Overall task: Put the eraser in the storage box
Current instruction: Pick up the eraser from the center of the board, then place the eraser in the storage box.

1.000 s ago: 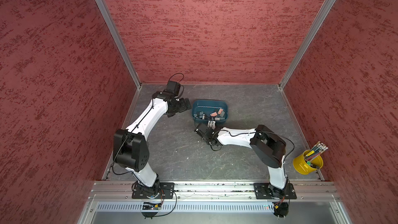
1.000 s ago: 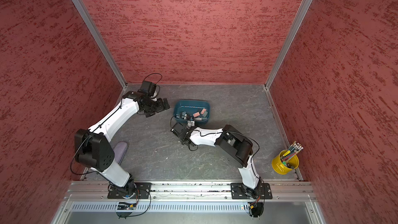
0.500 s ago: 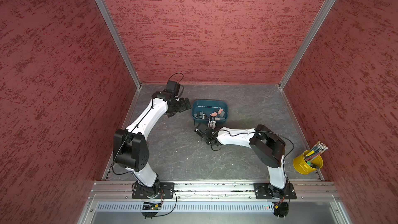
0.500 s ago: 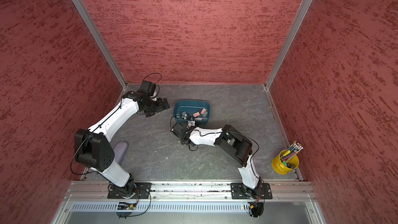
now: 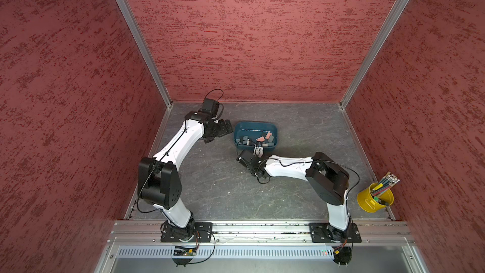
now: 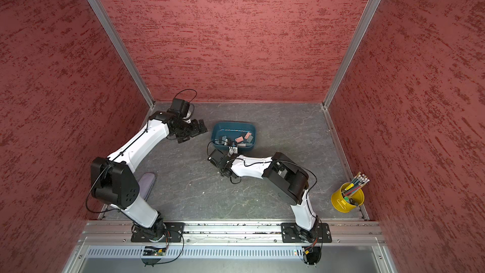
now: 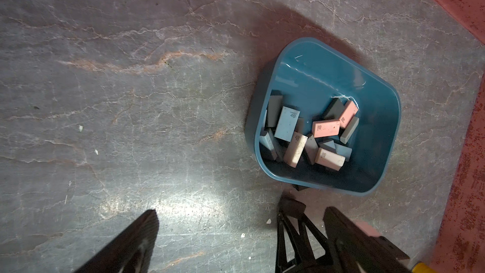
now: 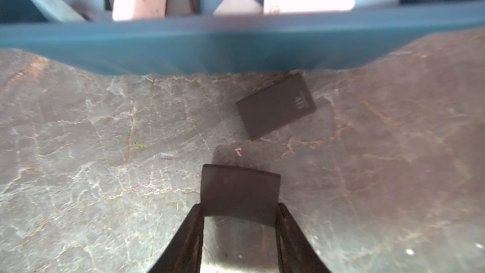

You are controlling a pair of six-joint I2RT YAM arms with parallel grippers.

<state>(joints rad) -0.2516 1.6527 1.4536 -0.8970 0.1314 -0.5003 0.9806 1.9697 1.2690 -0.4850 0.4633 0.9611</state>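
1. Pinching a dark eraser [image 8: 240, 190], the R gripper [image 8: 239, 206] has both fingers pressed vs the block's sides. The eraser sticks out past the tips.
2. That eraser is outside the storage box [image 8: 236, 45], low over the table [image 8: 105, 153], near the box's outer wall. Can't tell if it touches the tabletop.
3. 2nd dark eraser [image 8: 275, 106] lies flat on the table btwn the held one & the box, skewed, one corner at the foot of the wall.
4. In both top views the box [image 5: 254, 129] [image 6: 233, 128] sits mid-table toward the back, w/ the R gripper at its robot-side wall.
5. Box contents: loose erasers [image 7: 325, 128], pink, pale, blue-grey & dark, bunched in the robot-side half. The far half shows bare teal floor.
6. L gripper [image 7: 240, 216]: fingers spread wide over bare table, just beside the box's left end, not touching it.
7. Yellow cup [image 5: 372, 203] w/ pencils [image 5: 388, 182] stands at the table's front right corner, well apart from the box.
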